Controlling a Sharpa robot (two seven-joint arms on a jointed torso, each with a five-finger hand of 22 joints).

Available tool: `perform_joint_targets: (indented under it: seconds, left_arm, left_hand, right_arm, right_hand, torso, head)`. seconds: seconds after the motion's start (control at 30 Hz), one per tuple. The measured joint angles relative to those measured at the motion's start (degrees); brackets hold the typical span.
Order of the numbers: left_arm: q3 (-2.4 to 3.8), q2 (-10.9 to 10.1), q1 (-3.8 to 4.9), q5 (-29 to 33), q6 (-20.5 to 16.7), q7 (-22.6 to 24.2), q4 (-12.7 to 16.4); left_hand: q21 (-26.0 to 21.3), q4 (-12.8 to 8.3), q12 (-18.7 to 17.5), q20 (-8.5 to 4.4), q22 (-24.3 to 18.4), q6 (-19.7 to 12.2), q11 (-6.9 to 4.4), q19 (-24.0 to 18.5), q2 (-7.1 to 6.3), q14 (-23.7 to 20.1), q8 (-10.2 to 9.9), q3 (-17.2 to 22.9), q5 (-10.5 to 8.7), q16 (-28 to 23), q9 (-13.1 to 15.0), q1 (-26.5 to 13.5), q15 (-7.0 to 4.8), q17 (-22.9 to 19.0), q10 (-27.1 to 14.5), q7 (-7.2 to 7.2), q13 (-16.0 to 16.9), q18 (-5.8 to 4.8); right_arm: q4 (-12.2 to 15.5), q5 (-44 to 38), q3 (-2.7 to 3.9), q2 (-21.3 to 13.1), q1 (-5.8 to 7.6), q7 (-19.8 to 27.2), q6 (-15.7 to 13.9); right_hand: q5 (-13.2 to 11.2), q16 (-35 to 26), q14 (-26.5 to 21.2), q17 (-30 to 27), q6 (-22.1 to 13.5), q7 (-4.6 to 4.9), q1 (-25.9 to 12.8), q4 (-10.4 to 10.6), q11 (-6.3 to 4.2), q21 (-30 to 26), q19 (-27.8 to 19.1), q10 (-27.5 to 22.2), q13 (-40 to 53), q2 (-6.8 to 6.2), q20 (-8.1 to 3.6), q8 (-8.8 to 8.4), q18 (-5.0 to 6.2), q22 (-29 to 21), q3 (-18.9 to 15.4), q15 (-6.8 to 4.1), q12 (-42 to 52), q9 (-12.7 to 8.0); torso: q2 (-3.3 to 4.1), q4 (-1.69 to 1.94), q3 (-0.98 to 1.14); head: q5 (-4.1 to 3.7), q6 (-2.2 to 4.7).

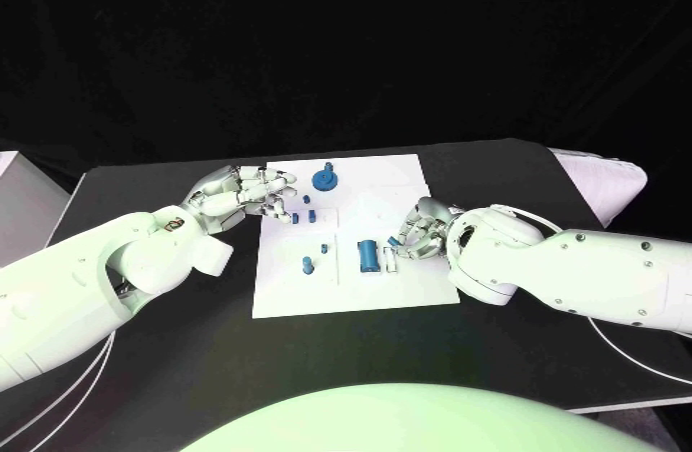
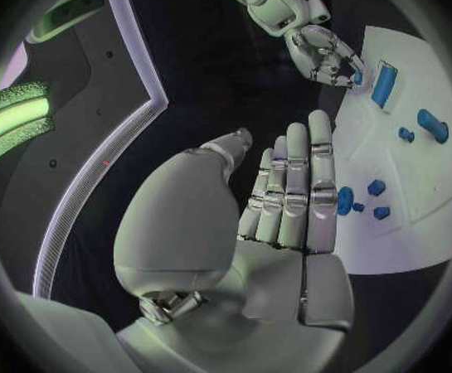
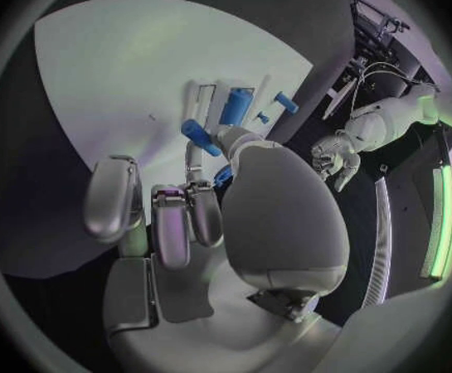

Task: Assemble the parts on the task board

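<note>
The white task board (image 1: 378,292) lies mid-table. A round blue part (image 1: 327,180) stands near its far edge, and a blue cylinder (image 1: 369,255) lies near its middle. Small blue pieces (image 1: 307,265) are scattered on its left half. My left hand (image 1: 238,192) hovers at the board's far left edge, fingers straight and together, thumb apart, holding nothing (image 2: 288,191). My right hand (image 1: 421,228) is over the board's right side, fingers curled in. Its thumb and a finger pinch a small blue piece (image 3: 222,176), which lies just right of the cylinder (image 3: 236,105).
The black table (image 1: 173,372) surrounds the board. A pale block (image 1: 606,177) sits at the table's far right and another pale object (image 1: 22,202) at its left edge. Two more small blue pieces (image 2: 377,188) lie by my left fingertips.
</note>
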Motion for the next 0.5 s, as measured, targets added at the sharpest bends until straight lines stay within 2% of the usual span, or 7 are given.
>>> perform_joint_targets:
  seconds: [0.1, 0.5]
  left_arm:
    - [0.00, 0.0, 0.00, 0.0, 0.0, 0.0, 0.0]
    - [0.00, -0.1, 0.00, -0.1, 0.3, -0.2, 0.0]
  left_hand:
    - [0.0, 0.0, 0.0, 0.00, 0.0, 0.0, 0.00, 0.0, 0.00, 0.0, 0.0, 0.0, 0.00, 0.0, 0.0, 0.0, 0.00, 0.0, 0.0, 0.00, 0.0, 0.00]
    - [0.0, 0.0, 0.0, 0.00, 0.1, 0.0, -0.21, 0.0, 0.23, -0.2, 0.0, 0.0, 0.00, 0.0, 0.0, 0.2, -0.21, 0.1, -0.2, 0.00, 0.1, 0.00]
  right_arm:
    - [-0.5, 0.5, -0.09, 0.4, -0.31, -0.1, 0.5]
    - [-1.2, 0.8, -0.16, 1.5, -0.64, -0.9, 2.4]
  right_hand:
    - [-0.1, 0.0, 0.0, 0.0, 0.5, -0.24, -1.2, -0.1, -0.41, 0.0, 0.0, 0.0, 0.0, 0.05, 0.00, 0.60, 0.00, 0.0, 0.2, -0.41, 0.0, 0.1]
    - [-0.3, 0.0, 0.0, 0.0, 0.9, -0.45, -2.7, 0.0, -0.41, -0.3, 0.0, 0.0, 0.0, 0.03, 0.00, 1.33, 0.00, 0.0, 0.4, -0.40, -0.2, 0.7]
  torso:
    - [0.00, -0.01, 0.00]
    - [-0.02, -0.09, 0.13]
  head:
    - [0.21, 0.00]
    - [0.36, 0.00]
